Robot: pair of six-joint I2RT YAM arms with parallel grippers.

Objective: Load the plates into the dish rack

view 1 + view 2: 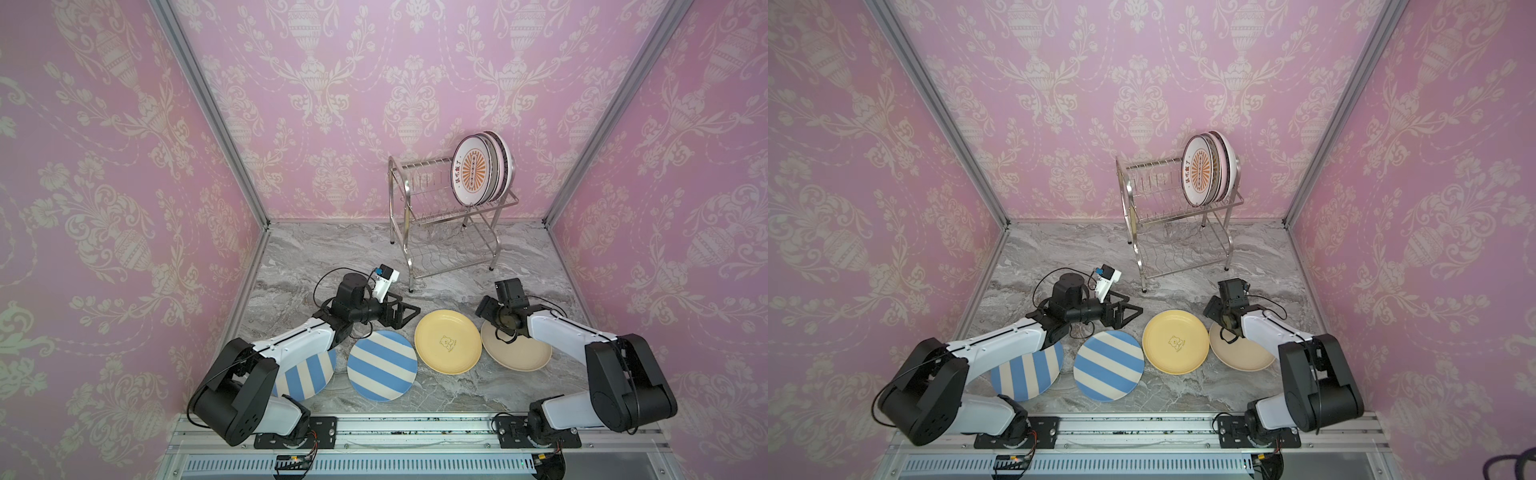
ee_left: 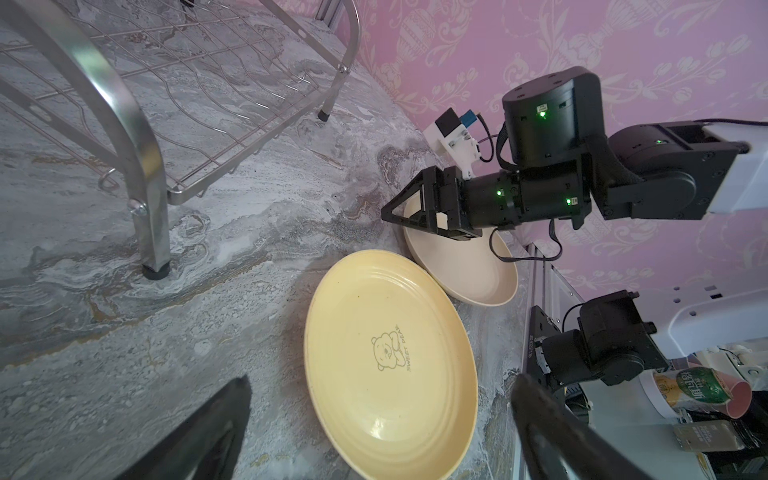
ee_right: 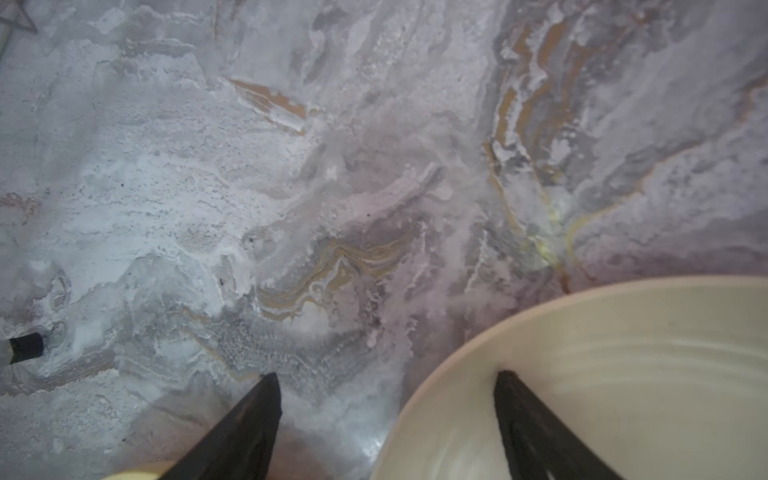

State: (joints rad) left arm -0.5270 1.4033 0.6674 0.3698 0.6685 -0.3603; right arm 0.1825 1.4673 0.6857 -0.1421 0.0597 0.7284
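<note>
The steel dish rack (image 1: 451, 232) (image 1: 1177, 237) stands at the back. A sunburst plate (image 1: 475, 172) is upright at the right end of its upper shelf, with more plates close behind it. Flat on the table lie two blue-striped plates (image 1: 382, 365) (image 1: 307, 378), the second partly under my left arm, a yellow plate (image 1: 448, 341) (image 2: 390, 365) and a beige plate (image 1: 519, 353) (image 3: 623, 374). My left gripper (image 1: 405, 311) (image 2: 382, 378) is open, just left of the yellow plate. My right gripper (image 1: 486, 309) (image 3: 386, 376) is open, one finger over the beige plate, one outside its rim.
Pink patterned walls (image 1: 124, 208) close in the marble table (image 1: 457, 395) on three sides. The arm bases sit on a metal rail (image 1: 415, 428) along the front edge. A rack foot (image 3: 25, 347) stands near my right gripper. Cups (image 2: 698, 390) stand beyond the table.
</note>
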